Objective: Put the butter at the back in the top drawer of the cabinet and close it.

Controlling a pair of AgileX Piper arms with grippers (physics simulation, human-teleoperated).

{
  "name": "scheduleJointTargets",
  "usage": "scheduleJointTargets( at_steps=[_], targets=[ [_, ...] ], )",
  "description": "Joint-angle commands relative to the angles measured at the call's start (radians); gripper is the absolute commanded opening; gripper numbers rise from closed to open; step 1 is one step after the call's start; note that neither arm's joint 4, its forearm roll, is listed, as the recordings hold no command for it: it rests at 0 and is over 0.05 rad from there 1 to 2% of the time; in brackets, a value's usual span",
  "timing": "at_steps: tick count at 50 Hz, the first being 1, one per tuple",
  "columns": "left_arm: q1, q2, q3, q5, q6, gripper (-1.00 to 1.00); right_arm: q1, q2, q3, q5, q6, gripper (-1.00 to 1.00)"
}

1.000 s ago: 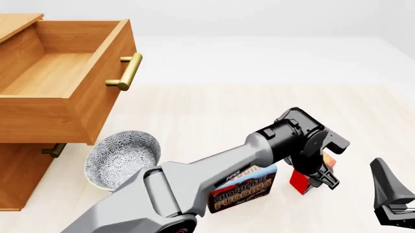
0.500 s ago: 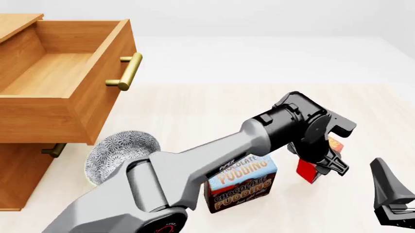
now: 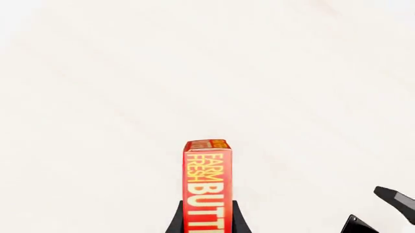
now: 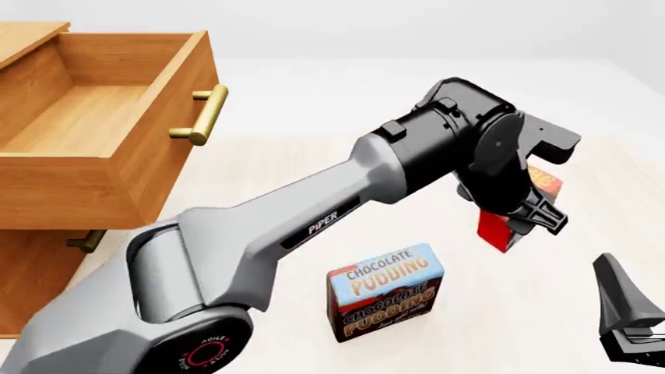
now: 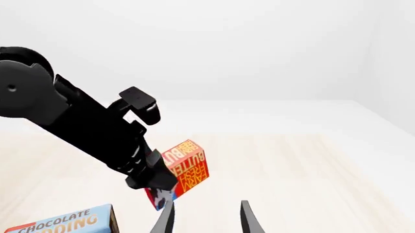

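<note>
left gripper (image 4: 525, 222) pinching butter (image 4: 511, 209) aloft, arm stretched forward; right gripper (image 5: 206, 218) spread.

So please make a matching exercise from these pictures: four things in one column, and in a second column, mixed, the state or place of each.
Things:
1. butter
2. top drawer
3. pudding box
4. right tool

States:
A. stands on the table
B. open, holding nothing
C. held in the air by the left tool
D. pulled out, nothing visible inside

Pairs: 1-C, 2-D, 3-A, 4-B
</note>
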Motion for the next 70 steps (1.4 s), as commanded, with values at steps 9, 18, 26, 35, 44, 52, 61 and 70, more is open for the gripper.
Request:
scheduleJointTargets(
  at_steps=[9,18,26,35,44,52,61,70],
  targets=[
    [0.028,-0.168,0.112,-0.016,0.040,-1.00,0.000,0.000,0.000,0.000,0.000,1.00],
    [0.055,-0.228,0.163,-0.020,0.058,-1.00,0.000,0.000,0.000,0.000,0.000,1.00],
    [0.080,-0.280,0.180,-0.009,0.075,-1.00,0.000,0.000,0.000,0.000,0.000,1.00],
    [0.109,-0.322,0.214,-0.011,0.088,-1.00,0.000,0.000,0.000,0.000,0.000,1.00],
    [0.129,-0.344,0.227,-0.007,0.097,-1.00,0.000,0.000,0.000,0.000,0.000,1.00],
    [0.141,-0.356,0.226,0.007,0.108,-1.00,0.000,0.000,0.000,0.000,0.000,1.00],
    [0.173,-0.380,0.260,0.004,0.133,-1.00,0.000,0.000,0.000,0.000,0.000,1.00],
    [0.196,-0.401,0.269,0.009,0.150,-1.00,0.000,0.000,0.000,0.000,0.000,1.00]
  ],
)
